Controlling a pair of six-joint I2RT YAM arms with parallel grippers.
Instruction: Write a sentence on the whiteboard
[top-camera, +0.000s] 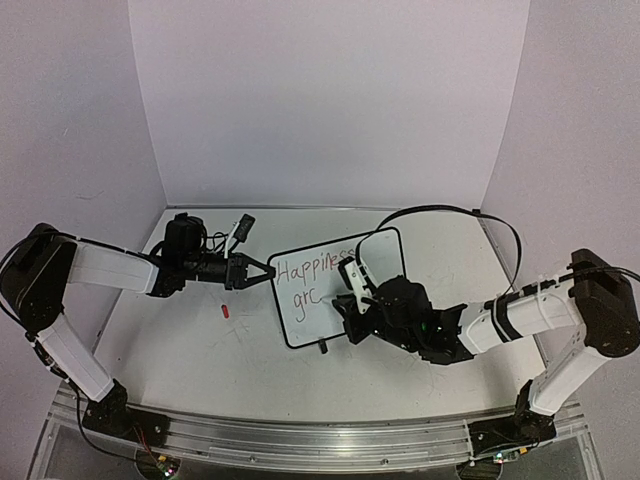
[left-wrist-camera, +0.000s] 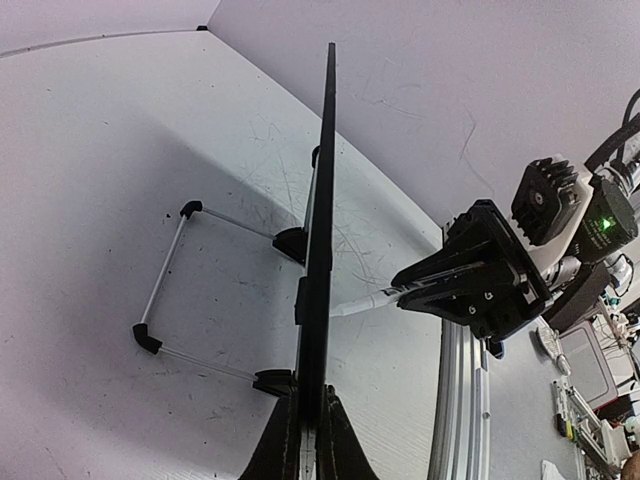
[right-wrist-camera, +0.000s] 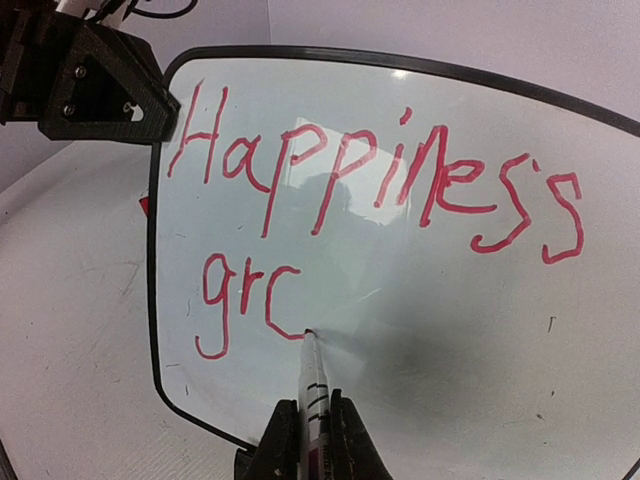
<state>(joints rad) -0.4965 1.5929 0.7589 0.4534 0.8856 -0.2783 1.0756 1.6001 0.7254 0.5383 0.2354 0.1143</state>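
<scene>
Mid-word on the second line, marker tip on the board

The right gripper (right-wrist-camera: 308, 425) is clamped on the marker (right-wrist-camera: 313, 380), whose tip touches the whiteboard (right-wrist-camera: 430, 330) at the foot of the open curve after "gr". Pressing too hard could skid the tip or rock the propped board back on its wire stand (left-wrist-camera: 165, 290), and pressing too lightly would break the stroke. The sentence (right-wrist-camera: 370, 185) reads "Happiness" above "grc", with bare room to its right. At the far left edge the left gripper (left-wrist-camera: 310, 435) pinches the frame; if that pinch slips, the board, standing mid-table, could twist and skew the letters
</scene>
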